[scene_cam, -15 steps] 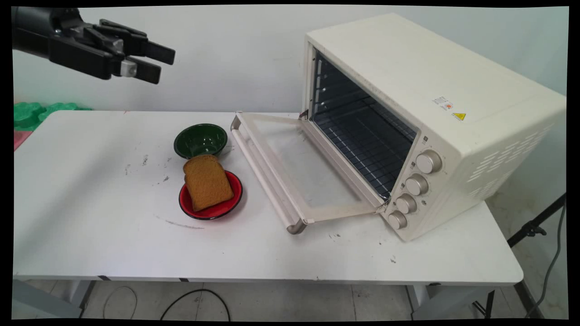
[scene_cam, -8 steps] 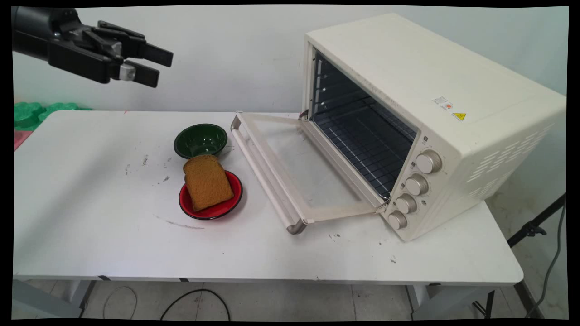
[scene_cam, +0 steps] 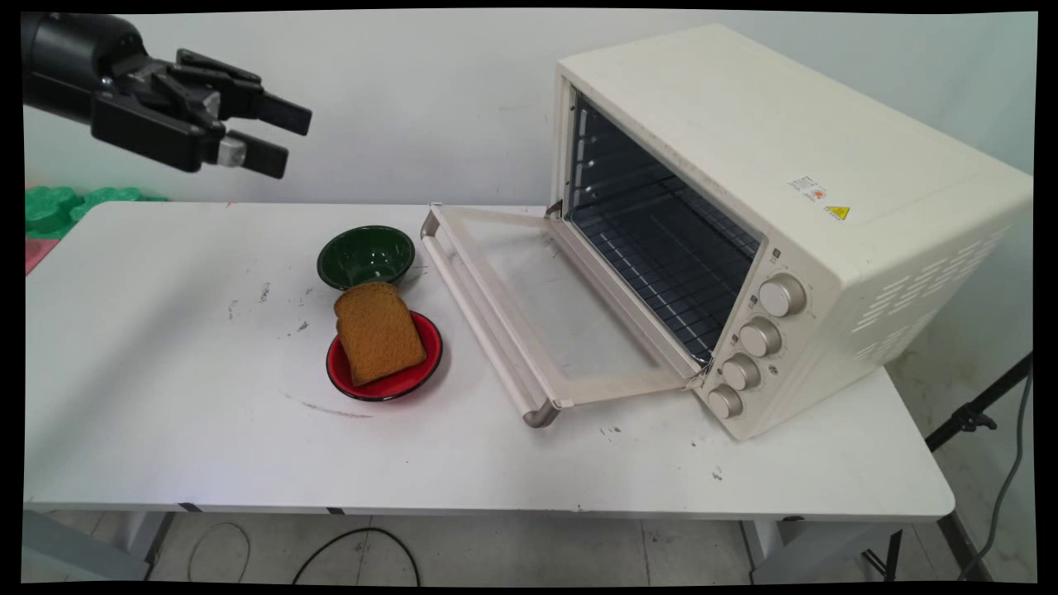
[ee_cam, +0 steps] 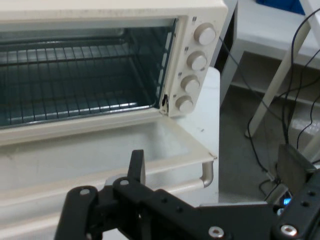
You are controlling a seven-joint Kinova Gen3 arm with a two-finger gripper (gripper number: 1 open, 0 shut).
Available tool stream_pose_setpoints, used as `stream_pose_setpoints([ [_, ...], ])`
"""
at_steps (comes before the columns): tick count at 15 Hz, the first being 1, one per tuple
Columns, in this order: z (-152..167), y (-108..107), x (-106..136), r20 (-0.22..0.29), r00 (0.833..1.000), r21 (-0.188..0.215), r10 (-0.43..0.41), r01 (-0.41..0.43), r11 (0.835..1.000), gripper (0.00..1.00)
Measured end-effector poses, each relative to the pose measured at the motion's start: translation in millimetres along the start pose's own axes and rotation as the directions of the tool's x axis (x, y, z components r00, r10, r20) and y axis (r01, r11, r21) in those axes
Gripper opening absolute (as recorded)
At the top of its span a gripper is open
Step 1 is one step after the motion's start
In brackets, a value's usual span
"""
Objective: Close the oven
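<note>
open, empty gripper high at upper left — toast on red plate well below-right

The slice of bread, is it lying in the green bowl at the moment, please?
No, the slice of bread lies on the red plate, while the green bowl stands empty just behind it.

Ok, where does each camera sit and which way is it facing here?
Main view: fixed above the table's near side, looking across to the wall; shows the gripper at upper left.
Hand view: on the hand, looking along the gripper into the open oven; linkage rises from the bottom.
Shared: oven, its lowered door, four knobs.
</note>
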Motion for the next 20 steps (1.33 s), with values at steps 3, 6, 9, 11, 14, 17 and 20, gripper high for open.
stream_pose_setpoints([
  [3, 1, 0, -4, 0.031, 0.999, 0.005, 0.016, -0.016, 1.0, 1.0],
  [6, 3, 1, -8, 0.062, 0.998, 0.01, 0.03, -0.031, 0.999, 1.0],
  [9, 6, 1, -13, 0.094, 0.995, 0.014, 0.043, -0.045, 0.999, 1.0],
  [11, 9, 1, -17, 0.121, 0.991, 0.019, 0.054, -0.057, 0.998, 1.0],
  [14, 15, 2, -23, 0.166, 0.984, 0.026, 0.07, -0.075, 0.997, 1.0],
  [17, 21, 3, -30, 0.204, 0.975, 0.032, 0.084, -0.093, 0.995, 1.0],
  [20, 27, 4, -37, 0.235, 0.968, 0.044, 0.092, -0.105, 0.993, 1.0],
])
